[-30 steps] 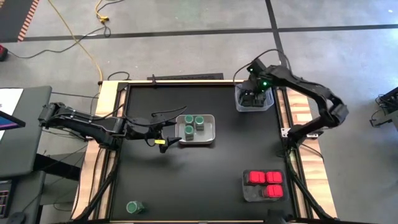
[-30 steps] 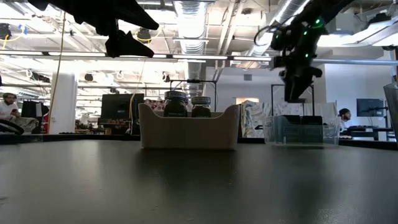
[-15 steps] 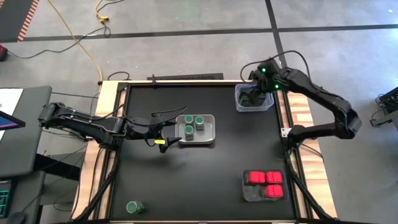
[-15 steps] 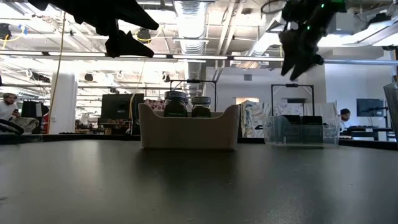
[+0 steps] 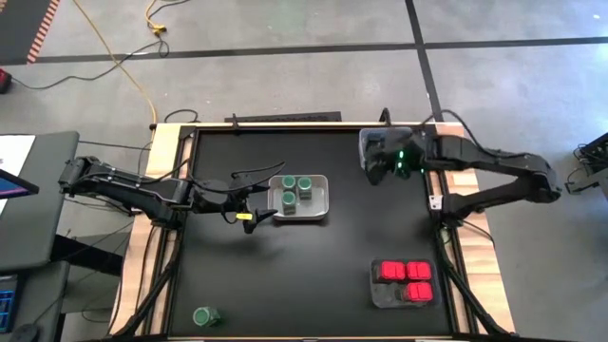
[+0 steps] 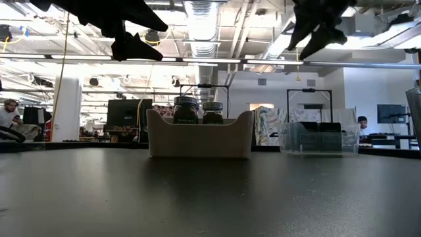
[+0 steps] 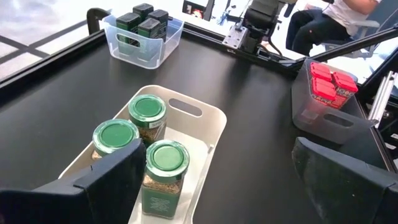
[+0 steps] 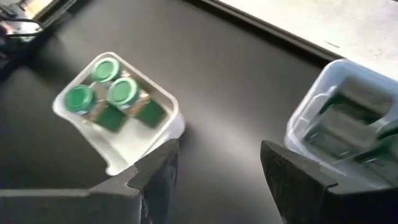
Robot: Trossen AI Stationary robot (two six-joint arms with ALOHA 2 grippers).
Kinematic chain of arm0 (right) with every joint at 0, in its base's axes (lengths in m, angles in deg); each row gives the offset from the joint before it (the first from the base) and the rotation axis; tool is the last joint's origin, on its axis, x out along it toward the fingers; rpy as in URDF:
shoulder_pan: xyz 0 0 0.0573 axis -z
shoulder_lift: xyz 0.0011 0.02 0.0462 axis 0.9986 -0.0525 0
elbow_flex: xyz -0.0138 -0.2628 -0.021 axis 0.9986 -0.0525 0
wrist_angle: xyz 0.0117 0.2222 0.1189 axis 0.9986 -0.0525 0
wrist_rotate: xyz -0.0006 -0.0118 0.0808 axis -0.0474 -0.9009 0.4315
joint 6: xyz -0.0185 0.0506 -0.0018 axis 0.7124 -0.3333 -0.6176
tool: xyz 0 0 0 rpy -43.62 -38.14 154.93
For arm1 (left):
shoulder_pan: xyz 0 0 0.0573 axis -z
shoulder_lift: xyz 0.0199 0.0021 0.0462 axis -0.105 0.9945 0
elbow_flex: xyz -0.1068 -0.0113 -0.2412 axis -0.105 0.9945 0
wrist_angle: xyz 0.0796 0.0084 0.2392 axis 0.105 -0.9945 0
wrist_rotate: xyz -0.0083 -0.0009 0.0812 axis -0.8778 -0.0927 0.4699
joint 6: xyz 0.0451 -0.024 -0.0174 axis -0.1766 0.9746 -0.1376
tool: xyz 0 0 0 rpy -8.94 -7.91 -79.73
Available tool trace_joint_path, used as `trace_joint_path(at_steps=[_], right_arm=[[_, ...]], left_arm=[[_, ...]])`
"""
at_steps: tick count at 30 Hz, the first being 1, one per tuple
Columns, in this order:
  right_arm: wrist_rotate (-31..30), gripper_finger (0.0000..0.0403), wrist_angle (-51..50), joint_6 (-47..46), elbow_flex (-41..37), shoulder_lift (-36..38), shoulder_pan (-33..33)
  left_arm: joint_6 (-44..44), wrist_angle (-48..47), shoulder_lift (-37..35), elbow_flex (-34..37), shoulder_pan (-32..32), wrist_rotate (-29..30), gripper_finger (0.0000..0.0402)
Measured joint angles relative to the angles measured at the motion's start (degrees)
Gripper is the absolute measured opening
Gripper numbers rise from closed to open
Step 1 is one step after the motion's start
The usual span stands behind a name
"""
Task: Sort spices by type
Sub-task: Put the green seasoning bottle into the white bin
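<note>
black table (image 5: pixel 304 275) carries 3 trays: white tray (image 5: pixel 321 211) mid, clear tray (image 5: pixel 364 144) far right corner, grey tray (image 5: pixel 377 294) w/ red boxes; 1 green-lidded jar (image 5: pixel 206 316) stands alone near left corner.

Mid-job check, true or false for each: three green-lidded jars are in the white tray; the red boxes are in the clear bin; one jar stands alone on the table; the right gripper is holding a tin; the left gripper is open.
1. Three green-lidded jars stand in the white tray. True.
2. The red boxes are in the clear bin. False: that bin holds dark tins; the red boxes sit in a grey tray.
3. One lone jar stands on the table. True.
4. The right gripper holds a tin. False: nothing is between its fingers.
5. The left gripper is open. True.
</note>
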Motion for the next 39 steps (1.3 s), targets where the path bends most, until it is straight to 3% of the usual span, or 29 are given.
trace_joint_path(at_steps=[9, 16, 30, 39], right_arm=[[-8.1, 0.0256, -0.3, -14.2, 0.0, -3.1, -15.3], [-11.5, 0.0256, -0.7, -21.8, 0.0, -6.2, -22.3], [-11.5, 0.0256, 0.2, -28.4, 0.0, -10.6, -25.9], [-11.6, 0.0256, 0.4, -24.5, 0.0, -10.5, -25.0]], left_arm=[[-0.2, 0.0, 0.0, 0.0, 0.0, 0.0, 0.0387], [-1.1, -0.1, 0.0, 0.0, 0.0, 0.0, 0.0387], [-5.6, -4.1, 0.0, 0.0, 0.3, 3.4, 0.0399], [2.2, -4.4, 0.0, 0.0, 0.3, 2.4, 0.0399]])
